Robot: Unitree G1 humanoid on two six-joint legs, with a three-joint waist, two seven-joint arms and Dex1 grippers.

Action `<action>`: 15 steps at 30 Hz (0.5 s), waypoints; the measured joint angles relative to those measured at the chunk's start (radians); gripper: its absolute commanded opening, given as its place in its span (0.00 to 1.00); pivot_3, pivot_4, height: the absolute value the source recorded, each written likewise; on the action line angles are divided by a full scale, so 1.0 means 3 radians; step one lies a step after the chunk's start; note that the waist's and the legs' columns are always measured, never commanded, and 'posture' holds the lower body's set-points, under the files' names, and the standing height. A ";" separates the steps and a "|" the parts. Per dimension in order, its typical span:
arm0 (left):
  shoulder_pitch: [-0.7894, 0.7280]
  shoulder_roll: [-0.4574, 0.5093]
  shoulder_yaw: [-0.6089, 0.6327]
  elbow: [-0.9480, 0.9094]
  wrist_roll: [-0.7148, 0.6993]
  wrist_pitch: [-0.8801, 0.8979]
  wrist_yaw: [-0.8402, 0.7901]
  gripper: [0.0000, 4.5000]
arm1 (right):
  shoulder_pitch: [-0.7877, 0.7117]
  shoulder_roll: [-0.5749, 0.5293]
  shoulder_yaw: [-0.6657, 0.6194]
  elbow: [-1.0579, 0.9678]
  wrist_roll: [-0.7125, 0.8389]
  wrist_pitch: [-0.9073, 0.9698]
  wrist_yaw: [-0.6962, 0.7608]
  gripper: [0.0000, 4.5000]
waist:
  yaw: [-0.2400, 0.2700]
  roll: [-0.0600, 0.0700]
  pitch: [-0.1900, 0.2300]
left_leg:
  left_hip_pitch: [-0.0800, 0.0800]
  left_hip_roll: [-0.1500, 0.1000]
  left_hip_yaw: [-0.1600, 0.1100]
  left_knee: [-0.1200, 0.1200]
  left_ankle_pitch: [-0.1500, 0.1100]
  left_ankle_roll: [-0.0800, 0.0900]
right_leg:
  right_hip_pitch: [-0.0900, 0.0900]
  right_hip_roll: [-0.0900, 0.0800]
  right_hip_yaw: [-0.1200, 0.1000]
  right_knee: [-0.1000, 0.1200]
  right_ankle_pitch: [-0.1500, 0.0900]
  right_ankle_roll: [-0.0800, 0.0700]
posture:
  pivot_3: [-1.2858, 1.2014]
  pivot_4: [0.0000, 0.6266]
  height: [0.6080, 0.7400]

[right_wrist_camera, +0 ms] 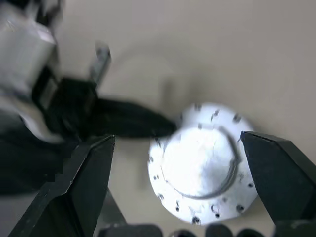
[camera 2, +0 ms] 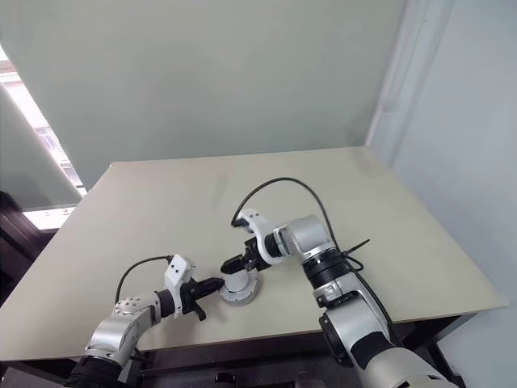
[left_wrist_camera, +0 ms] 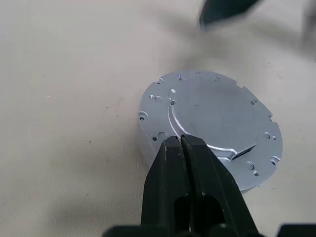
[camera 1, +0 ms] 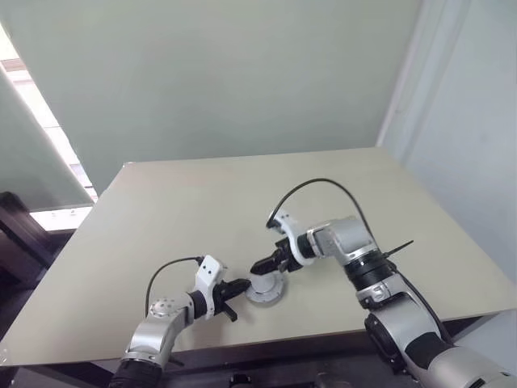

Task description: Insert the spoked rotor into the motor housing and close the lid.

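- The motor housing [left_wrist_camera: 210,131] sits on the table [camera 1: 161,226] near its front edge, between my two grippers. What shows of it is a closed silver puck with a flat top plate, small holes round its rim and a raised curved ridge. I see no copper windings and no spoked wheel lying apart, so I judge the rotor to be inside and the lid on, or nearly on.
- My left gripper [left_wrist_camera: 185,143] is clenched with nothing between its fingers, and its tips rest against the near edge of the housing's top. I judge that it is bracing or pressing there.
- My right gripper [right_wrist_camera: 177,163] is released, its fingers spread wide to either side of the housing, above it and clear of the metal.
- To do this step well, I should keep the left tips steady so the housing cannot slide, and check that the top plate sits flush all round before I trust it. If one edge stands proud, a light press there with the right fingers should do better than a hard shove, which could tip the puck.
- The table is plain beige, matt and flat.
- Behind it is a pale green wall [camera 1: 242,81], with a bright window [camera 1: 36,105] on my left and a light panel [camera 1: 468,121] on my right.
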 measured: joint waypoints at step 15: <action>-0.0005 0.0027 0.0012 -0.0042 0.0021 0.0055 -0.0024 0.00 | 0.0033 -0.0215 -0.1520 0.1498 0.0629 -0.0017 -0.0615 1.00 | -0.0008 0.0002 0.0001 | -0.0002 0.0000 0.0011 -0.0008 0.0000 0.0002 | -0.0003 0.0004 0.0013 -0.0002 0.0000 0.0000 | 0.52 0.00 1.00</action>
